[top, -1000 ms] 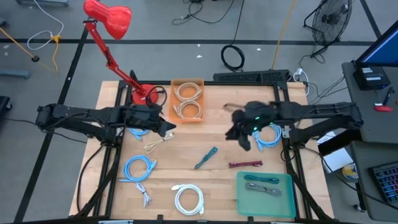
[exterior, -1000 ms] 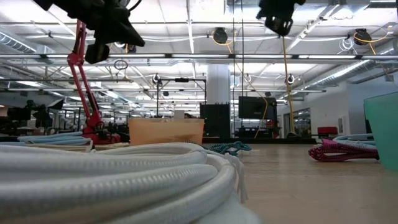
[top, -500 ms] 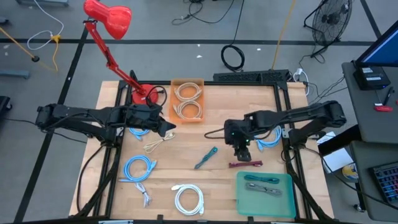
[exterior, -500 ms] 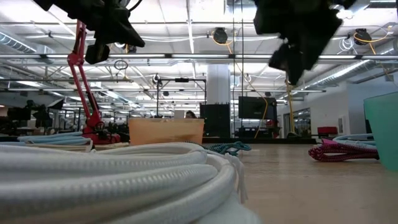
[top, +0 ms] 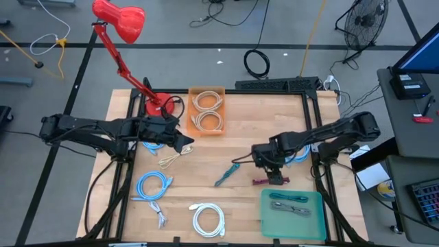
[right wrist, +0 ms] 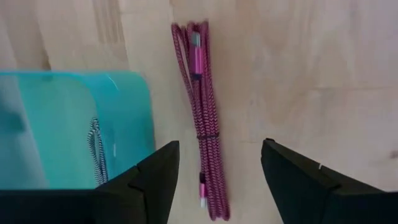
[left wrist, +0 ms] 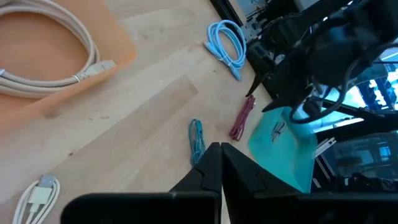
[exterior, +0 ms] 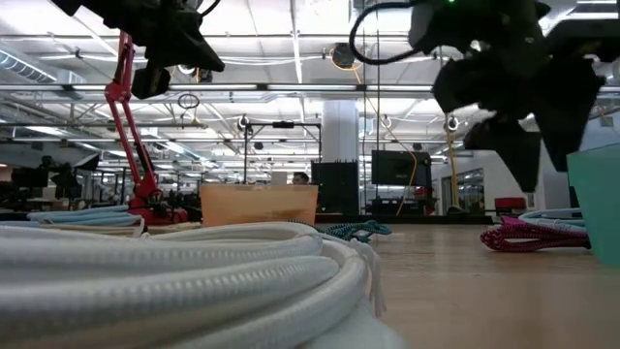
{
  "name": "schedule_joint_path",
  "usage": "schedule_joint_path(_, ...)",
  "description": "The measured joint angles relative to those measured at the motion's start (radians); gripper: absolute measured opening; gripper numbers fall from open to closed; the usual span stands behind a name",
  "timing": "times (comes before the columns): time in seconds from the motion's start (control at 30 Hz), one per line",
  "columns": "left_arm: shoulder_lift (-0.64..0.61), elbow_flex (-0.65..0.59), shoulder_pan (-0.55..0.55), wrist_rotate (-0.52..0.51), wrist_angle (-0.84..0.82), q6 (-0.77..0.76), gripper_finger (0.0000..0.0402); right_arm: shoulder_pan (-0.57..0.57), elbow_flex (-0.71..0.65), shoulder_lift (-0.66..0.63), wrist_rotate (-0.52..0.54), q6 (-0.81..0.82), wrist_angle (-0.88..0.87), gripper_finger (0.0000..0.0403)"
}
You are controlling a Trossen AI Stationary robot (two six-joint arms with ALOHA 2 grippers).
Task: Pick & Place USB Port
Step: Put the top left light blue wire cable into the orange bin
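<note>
A magenta braided USB cable [right wrist: 202,118], folded into a long bundle, lies flat on the wooden table [top: 240,147] just beyond the teal tray [top: 291,213]; it also shows in the high view [top: 271,181] and the low view [exterior: 533,236]. My right gripper [right wrist: 219,146] hangs open above it, pointing steeply down, one finger on each side and clear of it [exterior: 528,155]. My left gripper [left wrist: 219,155] is shut on nothing and hovers near the orange tray [top: 207,110], at the table's left middle [top: 185,144].
A teal braided cable [top: 226,174] lies left of the magenta one. The teal tray holds dark cables [top: 289,204]. The orange tray holds beige cable coils. Blue coils [top: 152,185] [top: 296,151], a white coil [top: 208,219], a beige cable [top: 168,159] and a red lamp [top: 123,41] also stand around.
My right gripper has come down and toward the table's near edge, tipping from a downward slant to pointing steeply down over the magenta cable. In the low view its fingers stand wider apart than before. The cable has not moved.
</note>
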Motion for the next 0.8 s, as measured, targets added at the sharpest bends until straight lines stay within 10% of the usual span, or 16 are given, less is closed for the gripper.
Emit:
schedule_joint_path(0.3, 0.000, 0.000, 0.005, -0.011, -0.039, 0.015, 0.0019, 0.034, -0.055, 0.000, 0.001, 0.105, 0.198, 0.0219)
schedule_joint_path(0.8, 0.003, 0.001, 0.017, 0.042, -0.868, 0.035, 0.0046, -0.056, -0.055, 0.000, 0.006, 0.197, 0.420, 0.0219)
